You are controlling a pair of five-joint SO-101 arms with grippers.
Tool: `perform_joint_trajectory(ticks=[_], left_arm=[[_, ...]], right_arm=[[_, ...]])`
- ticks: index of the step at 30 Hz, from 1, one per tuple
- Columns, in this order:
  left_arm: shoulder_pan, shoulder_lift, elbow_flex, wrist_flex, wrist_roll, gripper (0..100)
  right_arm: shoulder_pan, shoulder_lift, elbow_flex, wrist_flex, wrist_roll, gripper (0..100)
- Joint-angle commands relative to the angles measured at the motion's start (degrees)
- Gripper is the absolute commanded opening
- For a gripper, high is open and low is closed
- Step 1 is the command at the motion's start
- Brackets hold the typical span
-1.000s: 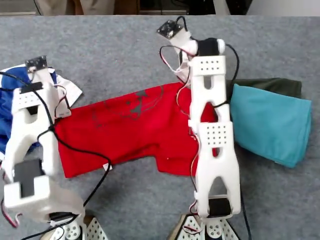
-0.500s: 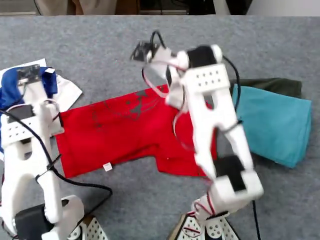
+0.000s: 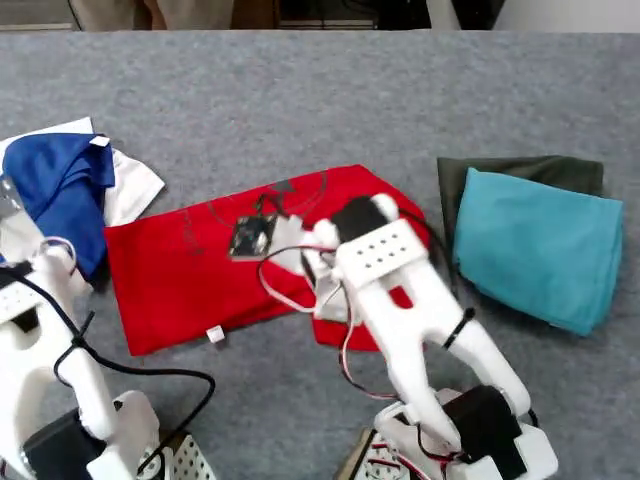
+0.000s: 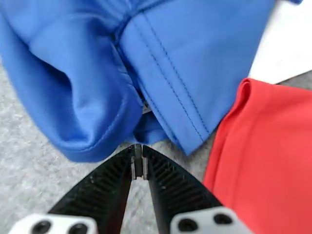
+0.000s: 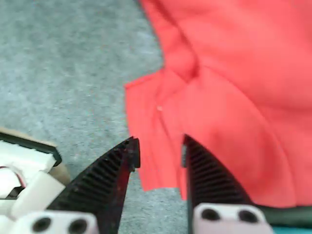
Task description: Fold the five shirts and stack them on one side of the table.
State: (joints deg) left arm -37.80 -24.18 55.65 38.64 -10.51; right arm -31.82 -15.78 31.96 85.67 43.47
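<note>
The right arm (image 3: 400, 300) hides part of the red shirt (image 3: 180, 270). The teal shirt (image 3: 540, 245) covers most of the dark green shirt (image 3: 520, 168), and the blue shirt (image 3: 65, 190) much of the white shirt (image 3: 135, 190).

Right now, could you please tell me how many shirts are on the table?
5: blue crumpled on white at the left, red spread in the middle, teal folded atop dark green at the right.

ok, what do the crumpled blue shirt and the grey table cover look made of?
Crumpled blue shirt: smooth, sheeny knit, probably synthetic jersey; twin stitch lines along a seam. Grey table cover: matte, fuzzy, speckled fibres, likely felt or short-pile carpet.
</note>
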Motion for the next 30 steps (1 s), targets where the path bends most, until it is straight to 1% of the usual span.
perform_joint_trajectory(ticks=[1, 6, 10, 13, 20, 30], left_arm=[[-1.6, -1.8, 1.9, -5.9, 2.6, 2], [-3.8, -1.8, 2.1, -5.8, 3.8, 2], [-3.6, -1.8, 2.1, -5.8, 3.7, 2], [-3.6, -1.8, 2.1, -6.2, 3.7, 2], [-3.6, -1.8, 2.1, -6.2, 3.7, 2], [-1.7, -1.8, 2.5, -6.2, 3.6, 2]], right_arm=[[-1.3, -3.0, 2.2, -0.5, 0.3, 17.8], [-1.5, -3.1, 4.0, 2.1, 0.3, 17.8], [-1.5, -2.9, 4.8, 1.9, -1.2, 17.8], [-1.5, -3.0, 6.5, -1.7, -4.7, 17.8], [-1.5, -2.7, 10.9, -10.6, -7.5, 17.8], [-1.4, -2.6, 14.5, -18.3, -7.5, 17.8]])
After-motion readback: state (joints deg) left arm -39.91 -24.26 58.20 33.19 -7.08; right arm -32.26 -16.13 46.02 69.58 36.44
